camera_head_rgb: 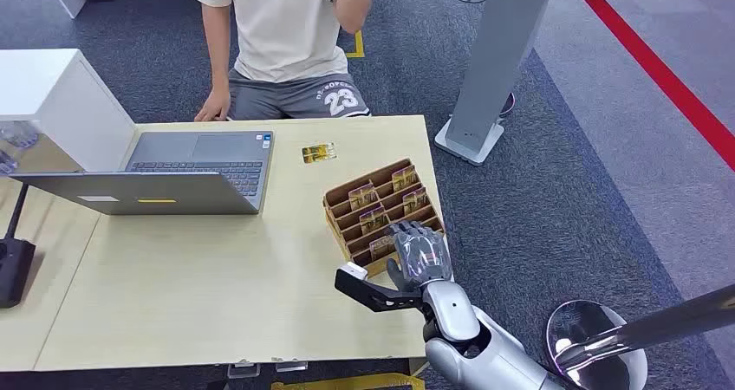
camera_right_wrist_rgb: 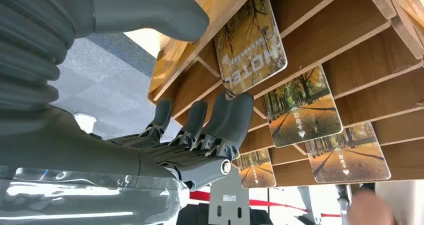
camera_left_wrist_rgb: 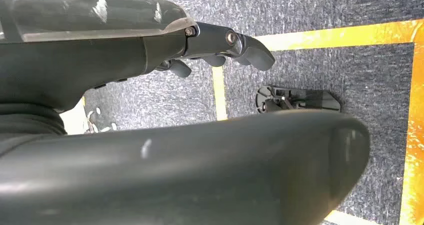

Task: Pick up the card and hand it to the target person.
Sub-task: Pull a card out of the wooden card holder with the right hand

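A wooden card rack stands at the table's right edge, with several autumn-print cards upright in its slots. My right hand hovers over the rack's near end. In the right wrist view that right hand holds nothing: its fingers are spread under the nearest card, its thumb on the other side of it. Further cards sit in the rack behind. The person sits across the table. My left hand hangs by the floor, empty, fingers loosely out.
A loose card lies on the table between the rack and an open laptop. A black device sits at the left edge. A white floor stand rises at the right, and a metal barrier post is by my right arm.
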### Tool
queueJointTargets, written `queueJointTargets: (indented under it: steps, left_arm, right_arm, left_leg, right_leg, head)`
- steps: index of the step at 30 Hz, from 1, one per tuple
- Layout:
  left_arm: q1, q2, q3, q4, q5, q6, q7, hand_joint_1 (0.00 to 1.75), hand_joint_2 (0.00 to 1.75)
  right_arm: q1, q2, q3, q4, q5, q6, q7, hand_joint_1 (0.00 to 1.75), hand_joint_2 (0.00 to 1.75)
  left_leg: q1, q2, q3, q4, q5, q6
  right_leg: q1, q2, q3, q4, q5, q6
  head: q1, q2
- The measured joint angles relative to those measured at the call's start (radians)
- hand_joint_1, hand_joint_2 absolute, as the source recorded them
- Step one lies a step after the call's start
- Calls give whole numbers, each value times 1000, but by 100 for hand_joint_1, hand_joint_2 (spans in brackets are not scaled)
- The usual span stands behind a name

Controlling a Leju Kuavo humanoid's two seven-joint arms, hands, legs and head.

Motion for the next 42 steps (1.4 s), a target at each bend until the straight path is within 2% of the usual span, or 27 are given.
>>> queueJointTargets:
  steps: [27, 39, 42]
  left_arm:
    - [1, 0, 0, 0, 3, 2, 0, 0, 0]
    - [0, 0, 0, 0, 3, 5, 0, 0, 0]
    - [0, 0, 0, 0, 1, 8, 0, 0, 131]
  right_arm:
    - [-8, 8, 7, 29, -16, -11, -20, 112, 175]
    - [-15, 14, 10, 45, -18, -16, -25, 150, 175]
    - [-15, 16, 10, 47, -19, -19, -27, 157, 175]
  left_leg:
    - [0, 0, 0, 0, 0, 0]
    - [0, 0, 0, 0, 0, 0]
    - [0, 0, 0, 0, 0, 0]
  right_leg:
    - [0, 0, 0, 0, 0, 0]
    - [0, 0, 0, 0, 0, 0]
    - [0, 0, 0, 0, 0, 0]
  head:
    - [0, 0]
    - [0, 0]
    - [0, 0]
